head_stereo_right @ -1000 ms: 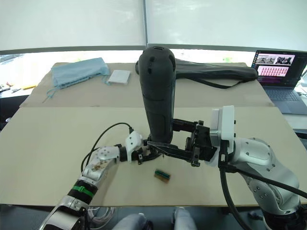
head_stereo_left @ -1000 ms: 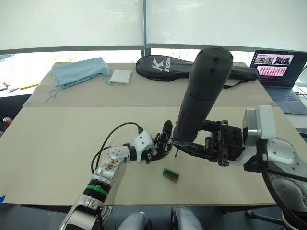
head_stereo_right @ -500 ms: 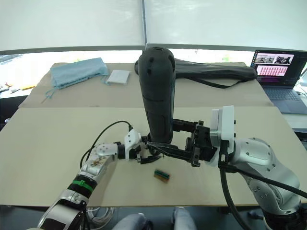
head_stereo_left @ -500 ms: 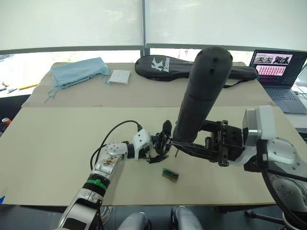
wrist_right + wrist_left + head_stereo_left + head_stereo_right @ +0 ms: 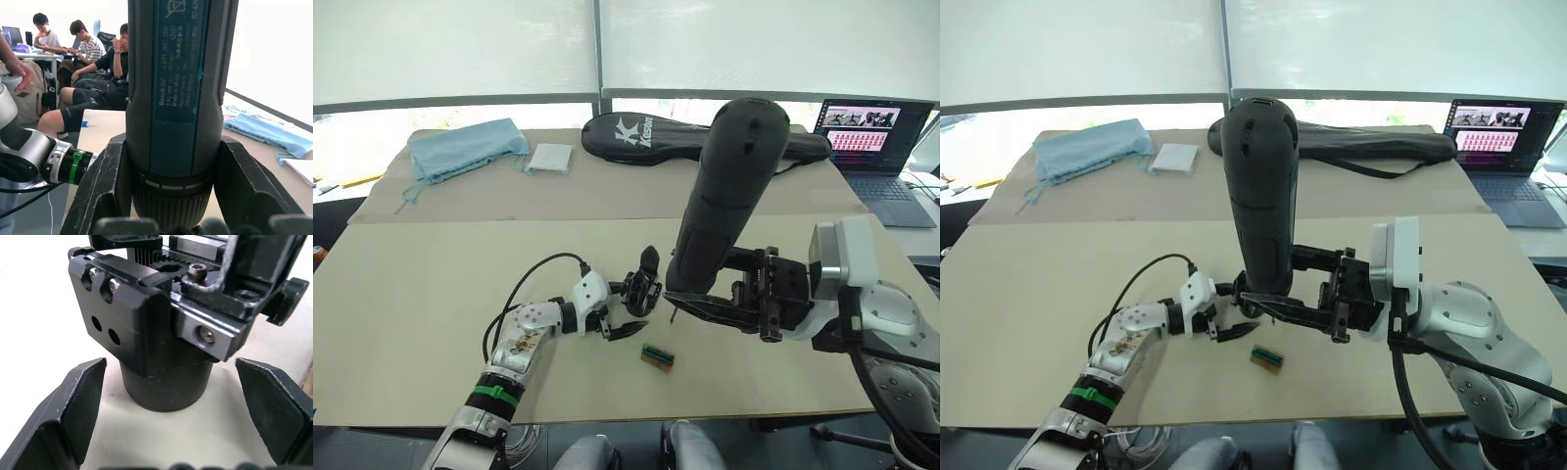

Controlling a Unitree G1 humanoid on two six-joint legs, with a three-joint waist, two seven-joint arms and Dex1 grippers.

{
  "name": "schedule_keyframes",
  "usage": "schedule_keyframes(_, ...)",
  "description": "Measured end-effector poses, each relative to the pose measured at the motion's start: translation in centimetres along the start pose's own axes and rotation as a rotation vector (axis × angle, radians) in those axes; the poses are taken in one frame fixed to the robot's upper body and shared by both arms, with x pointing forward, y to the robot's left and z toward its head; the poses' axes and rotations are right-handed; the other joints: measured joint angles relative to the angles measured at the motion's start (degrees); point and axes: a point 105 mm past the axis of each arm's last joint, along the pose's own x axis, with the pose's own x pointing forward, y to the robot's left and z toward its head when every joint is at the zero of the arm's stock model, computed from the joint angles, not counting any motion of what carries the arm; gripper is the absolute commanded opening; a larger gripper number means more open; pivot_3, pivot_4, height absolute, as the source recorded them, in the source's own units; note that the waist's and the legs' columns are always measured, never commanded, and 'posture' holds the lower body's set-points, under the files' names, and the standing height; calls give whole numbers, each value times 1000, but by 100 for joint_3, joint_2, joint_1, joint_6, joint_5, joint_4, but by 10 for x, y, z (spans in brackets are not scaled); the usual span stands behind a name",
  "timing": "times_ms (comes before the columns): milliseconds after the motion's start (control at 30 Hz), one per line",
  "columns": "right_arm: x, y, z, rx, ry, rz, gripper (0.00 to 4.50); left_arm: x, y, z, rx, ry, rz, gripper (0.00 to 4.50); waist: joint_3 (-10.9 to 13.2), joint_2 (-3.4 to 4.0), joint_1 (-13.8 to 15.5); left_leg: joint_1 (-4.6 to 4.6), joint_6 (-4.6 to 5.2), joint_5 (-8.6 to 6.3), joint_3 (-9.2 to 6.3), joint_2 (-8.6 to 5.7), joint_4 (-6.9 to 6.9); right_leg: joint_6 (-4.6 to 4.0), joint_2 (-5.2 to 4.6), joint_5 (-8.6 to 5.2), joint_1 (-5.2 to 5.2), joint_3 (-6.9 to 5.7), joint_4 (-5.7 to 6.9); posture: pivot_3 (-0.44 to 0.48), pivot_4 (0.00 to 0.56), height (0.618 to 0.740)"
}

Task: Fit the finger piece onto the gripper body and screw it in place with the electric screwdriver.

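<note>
Driving the screw is the step in hand, I'd say. Right gripper (image 5: 720,294) is clamped round the electric screwdriver (image 5: 722,191), held upright, bit down at table centre. Gripper body (image 5: 643,284) stands just at 9 o'clock of the bit, one finger pointing up. Left gripper (image 5: 625,315) is spread wide, fingers (image 5: 73,406) either side of the body's round base, not touching. Small green-edged block (image 5: 658,356) lies at 6 o'clock of the bit. Advice: pinch the base first, then align the bit vertical over the screw head.
</note>
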Motion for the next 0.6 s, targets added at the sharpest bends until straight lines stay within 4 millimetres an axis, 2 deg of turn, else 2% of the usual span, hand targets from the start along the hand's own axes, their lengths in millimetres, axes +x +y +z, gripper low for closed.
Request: schedule_keyframes(600, 1, 0, 0, -2, -1, 6, 1906, 17, -1, 3, -20, -5, -9, 4440, 0, 0, 179, -1, 0, 0, 0, -5, 5, 3, -4, 2, 6, -1, -1, 0, 150, 740)
